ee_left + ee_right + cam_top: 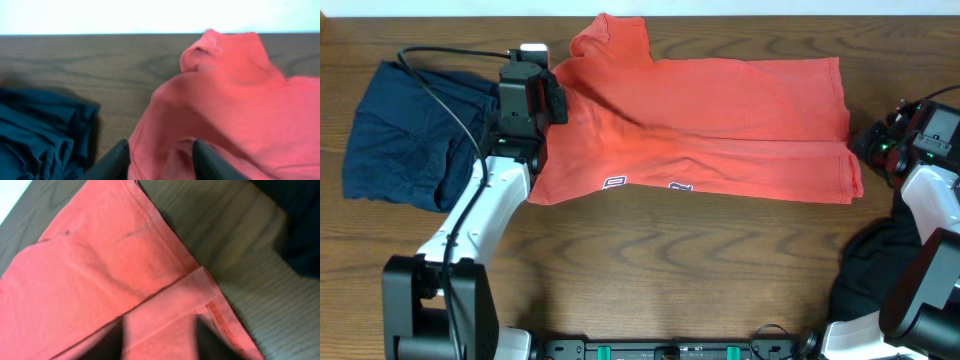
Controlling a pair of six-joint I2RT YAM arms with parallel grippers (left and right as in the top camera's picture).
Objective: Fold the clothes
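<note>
Table (720,260): one T-shirt (720,130), two darker garments (400,130) (875,265).

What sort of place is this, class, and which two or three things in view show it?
Probably a robotics lab bench for laundry-folding trials: two robot arms stand at a wooden table, with a coral-red T-shirt laid out and a navy garment and a black garment lying to either side.

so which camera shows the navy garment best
The overhead view: the navy garment lies almost whole there, crumpled on the table left of the red T-shirt. The left wrist view catches only one rumpled edge of it in its lower left corner. The right wrist view shows none of it.
</note>
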